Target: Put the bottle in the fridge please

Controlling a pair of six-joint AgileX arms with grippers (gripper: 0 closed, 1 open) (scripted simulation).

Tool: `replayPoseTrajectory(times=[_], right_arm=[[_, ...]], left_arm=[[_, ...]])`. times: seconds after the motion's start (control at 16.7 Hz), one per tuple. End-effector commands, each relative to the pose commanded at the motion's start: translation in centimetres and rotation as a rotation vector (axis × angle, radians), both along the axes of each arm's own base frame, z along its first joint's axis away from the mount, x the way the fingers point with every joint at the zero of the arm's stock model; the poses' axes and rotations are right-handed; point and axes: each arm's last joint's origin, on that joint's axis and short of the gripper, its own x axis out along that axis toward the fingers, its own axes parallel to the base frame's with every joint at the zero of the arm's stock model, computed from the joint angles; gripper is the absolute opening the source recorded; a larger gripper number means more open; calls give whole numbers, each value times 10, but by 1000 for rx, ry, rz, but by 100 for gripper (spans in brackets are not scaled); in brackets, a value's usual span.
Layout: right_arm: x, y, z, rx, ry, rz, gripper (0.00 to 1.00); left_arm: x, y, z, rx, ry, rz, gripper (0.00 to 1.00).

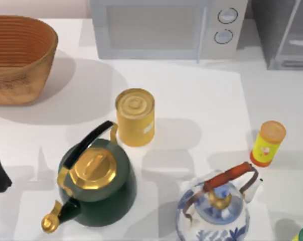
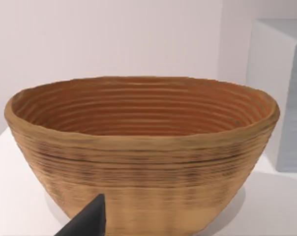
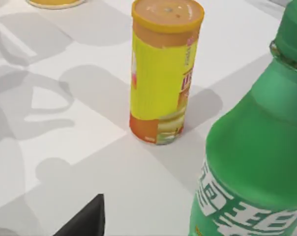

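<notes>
i am starting the reach for the green bottle with green cap, standing upright at the table's front right, with the grey metal fridge at far right. whether my right pincer is released or clenched, i cannot tell. next: closing around its body.

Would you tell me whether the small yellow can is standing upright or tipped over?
Upright: the can stands on its orange base on the table, cap uppermost, as the right wrist view confirms.

White table against a pale pinkish wall.
</notes>
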Motion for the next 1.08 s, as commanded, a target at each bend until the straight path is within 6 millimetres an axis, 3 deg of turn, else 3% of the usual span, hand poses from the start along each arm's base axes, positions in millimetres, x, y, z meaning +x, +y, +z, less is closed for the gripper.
replayPoseTrajectory(times=[0.24, 0.6, 1.08], right_arm=[[-8, -11, -17, 64, 11, -39, 100], [-8, -11, -18, 66, 14, -39, 100], [13, -11, -19, 66, 13, -44, 100]], left_arm=[[0, 0, 0, 0, 0, 0, 100], [0, 0, 0, 0, 0, 0, 100], [0, 0, 0, 0, 0, 0, 100]])
